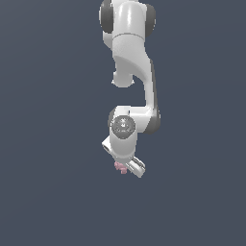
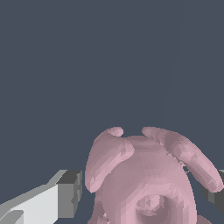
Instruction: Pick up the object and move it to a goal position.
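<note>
The object (image 1: 120, 167) is a tiny pale pink knobbly thing with rounded lobes, sitting at the tip of my white gripper (image 1: 127, 169) below the arm in the exterior view. In the wrist view the object (image 2: 144, 175) fills the space between the two fingers. One grey-tipped finger (image 2: 65, 194) sits right beside one of its lobes, and the other finger (image 2: 215, 194) is partly hidden behind another lobe. The gripper (image 2: 142, 197) looks open around the object. The object's underside is out of view.
The white arm (image 1: 132, 62) hangs down from the top of the exterior view. Everything around it is plain dark grey-blue, with no edges, containers or other objects showing.
</note>
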Controlling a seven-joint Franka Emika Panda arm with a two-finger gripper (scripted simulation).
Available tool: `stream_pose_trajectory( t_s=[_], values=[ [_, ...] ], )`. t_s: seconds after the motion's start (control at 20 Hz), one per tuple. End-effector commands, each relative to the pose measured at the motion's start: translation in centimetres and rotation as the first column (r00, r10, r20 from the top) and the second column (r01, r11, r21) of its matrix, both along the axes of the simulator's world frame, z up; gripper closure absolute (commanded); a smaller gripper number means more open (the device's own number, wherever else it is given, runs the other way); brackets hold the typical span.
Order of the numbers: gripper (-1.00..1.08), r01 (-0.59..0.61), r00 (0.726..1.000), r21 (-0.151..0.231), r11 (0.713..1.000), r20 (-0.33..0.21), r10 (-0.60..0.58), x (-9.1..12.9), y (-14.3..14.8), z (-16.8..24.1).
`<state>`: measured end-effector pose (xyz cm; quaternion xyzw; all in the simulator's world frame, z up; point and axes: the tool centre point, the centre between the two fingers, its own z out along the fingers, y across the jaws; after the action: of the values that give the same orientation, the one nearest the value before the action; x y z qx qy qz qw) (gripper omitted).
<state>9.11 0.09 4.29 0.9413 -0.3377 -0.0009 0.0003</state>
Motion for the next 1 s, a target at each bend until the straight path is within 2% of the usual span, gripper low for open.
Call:
stream_pose_trajectory(
  t_s=[0.0,0.15,0.2,0.95],
  values=[
    [-0.92,0.000,1.000,0.000,1.000,0.002,0.000,0.10,0.02,-0.43],
    [-0.92,0.000,1.000,0.000,1.000,0.002,0.000,0.19,0.00,-0.30],
    [1.08,0.000,1.000,0.000,1.000,0.002,0.000,0.19,0.00,-0.30],
    [1.08,0.000,1.000,0.000,1.000,0.002,0.000,0.07,-0.28,0.35]
  ],
)
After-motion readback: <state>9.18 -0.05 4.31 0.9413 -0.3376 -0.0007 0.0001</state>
